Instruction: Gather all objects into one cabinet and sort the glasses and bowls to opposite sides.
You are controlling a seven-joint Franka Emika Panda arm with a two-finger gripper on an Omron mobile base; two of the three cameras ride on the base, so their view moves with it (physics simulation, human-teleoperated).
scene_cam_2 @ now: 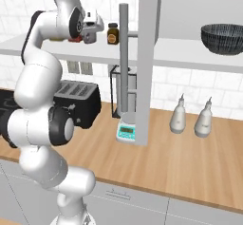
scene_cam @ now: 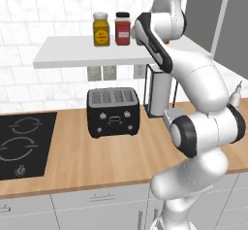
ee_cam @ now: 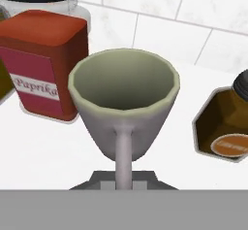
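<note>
A grey-brown handled mug (ee_cam: 123, 93) sits right in front of the hand camera, handle toward me, empty inside. It is over the white shelf (scene_cam: 72, 52), between the jars. My gripper (ee_cam: 123, 180) is shut on the mug's handle, and its hand (scene_cam_2: 93, 27) reaches in at shelf height. The wide dark bowl (scene_cam_2: 223, 38) rests on the white shelf board (scene_cam_2: 190, 53) of the cabinet, whose dark grey door (scene_cam_2: 147, 62) stands open, edge-on. The other mug and the beige cup are out of view.
A red paprika jar (ee_cam: 43, 64) and a brown jar (ee_cam: 225, 127) flank the mug closely; a yellow jar (scene_cam: 100, 29) stands further left. Below are a black toaster (scene_cam: 113, 111), a cooktop (scene_cam: 24, 144), a small scale (scene_cam_2: 126, 131) and two grey bottles (scene_cam_2: 178, 116).
</note>
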